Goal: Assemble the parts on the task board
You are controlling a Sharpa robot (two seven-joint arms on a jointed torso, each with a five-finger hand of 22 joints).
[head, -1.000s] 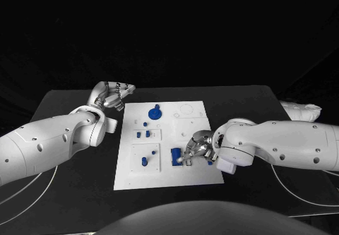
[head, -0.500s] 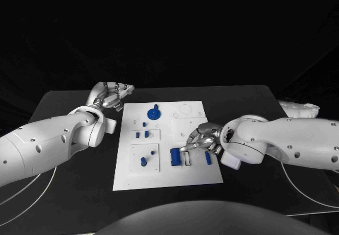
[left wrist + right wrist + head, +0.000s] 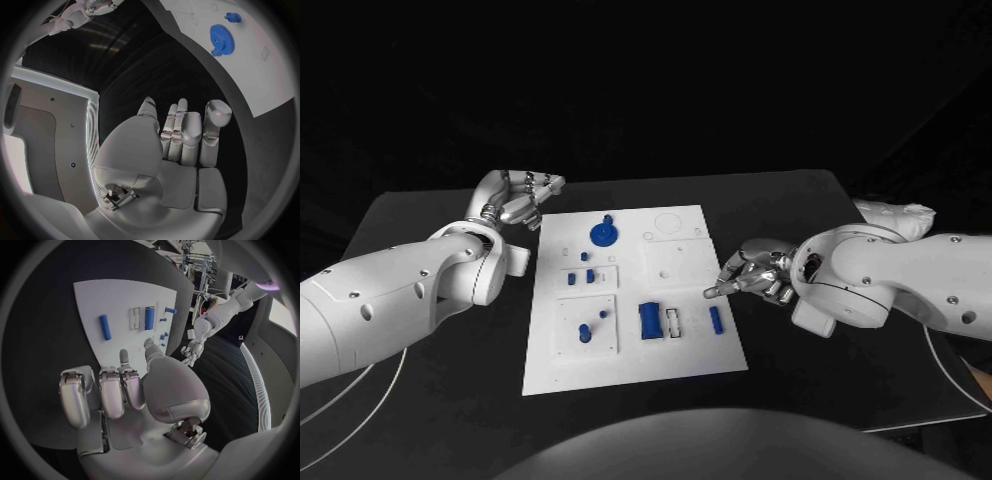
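— Starting with the right hand [image 3: 759, 276]: what has it got?
— Nothing. Its fingers are curled in toward the palm with one finger poking out, and it hovers at the right edge of the task board [image 3: 689, 355].
— And what lies closest to it?
— A small blue bar [image 3: 715, 319] on the board, just nearer and to the left of that hand, untouched. Left of it sits a narrow white slot [image 3: 675, 322], then a wider blue block [image 3: 651, 320].
— The left hand [image 3: 521, 197]?
— Off the board's far left corner, over the black table [image 3: 444, 400]. It holds nothing; in the left wrist view its fingers [image 3: 185, 131] stand side by side, partly curled.
— Anything else on the board?
— A blue gear [image 3: 604, 233] toward the far side, and small blue pegs [image 3: 586, 276] on the left part, above a raised white plate [image 3: 586, 323] carrying more blue pieces.
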